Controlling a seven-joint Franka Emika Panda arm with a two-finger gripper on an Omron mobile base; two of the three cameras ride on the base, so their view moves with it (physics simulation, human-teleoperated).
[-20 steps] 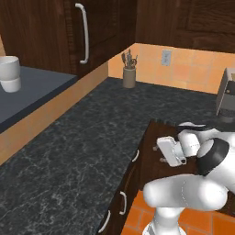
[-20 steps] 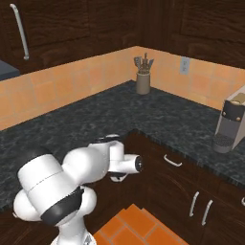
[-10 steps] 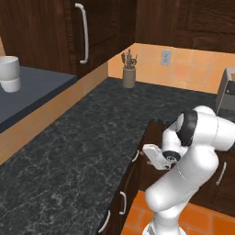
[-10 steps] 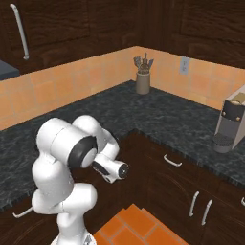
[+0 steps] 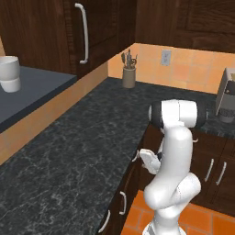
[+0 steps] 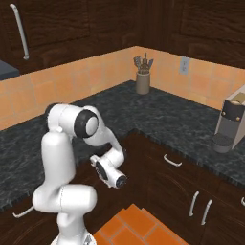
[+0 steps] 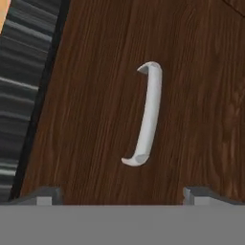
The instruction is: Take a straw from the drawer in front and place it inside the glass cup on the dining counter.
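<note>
My arm has folded, elbow up, to face the drawer (image 7: 110,110), still closed. Its handle (image 7: 146,115) sits near twelve o'clock of my gripper (image 7: 122,194), jaws spread wide and empty. Straw presumably inside, unseen.

A home kitchen: a black speckled granite counter (image 5: 78,151) wraps round a corner under orange wall tiles (image 6: 100,72), with dark wood cabinets (image 5: 50,32) above and below carrying pale bar handles (image 5: 84,33). A utensil holder (image 6: 142,76) and a coffee machine (image 6: 231,125) stand on it beside a wall socket (image 5: 166,57).
</note>
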